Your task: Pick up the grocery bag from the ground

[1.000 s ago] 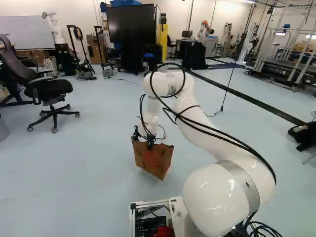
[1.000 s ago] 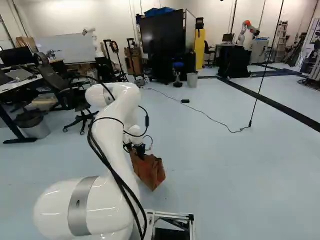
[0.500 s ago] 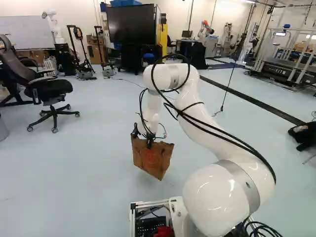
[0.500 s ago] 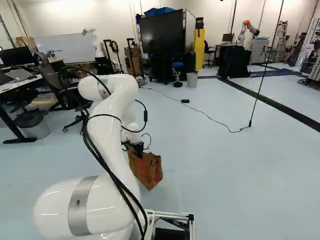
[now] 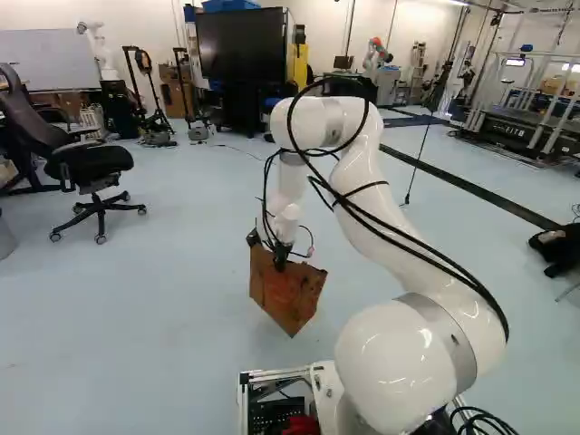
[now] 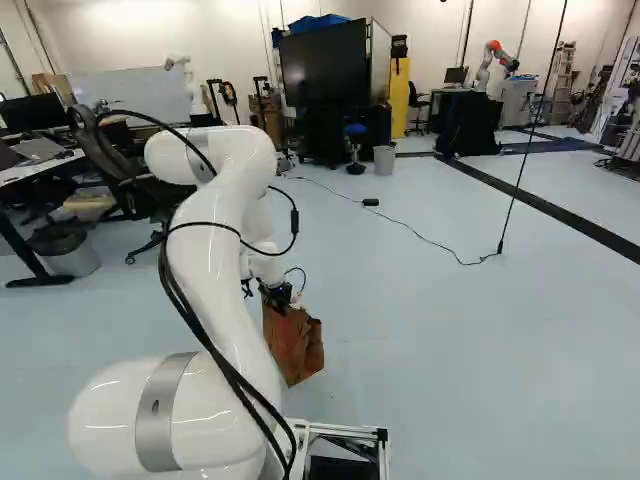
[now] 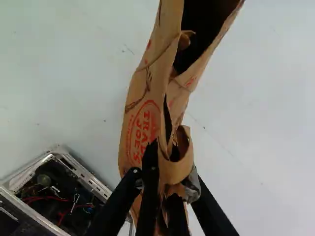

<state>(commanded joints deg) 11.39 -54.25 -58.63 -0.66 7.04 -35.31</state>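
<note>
In the left base view, the chair stands well left of the bag, which hangs tilted, one corner down, seemingly clear of the floor. At the bag's top edge the hand is pinching folded paper; right of the bag rises the arm. The bag is probably light, crisp but easily creased, liable to tear; doubled paper near mid-rim would be the best hold.
</note>
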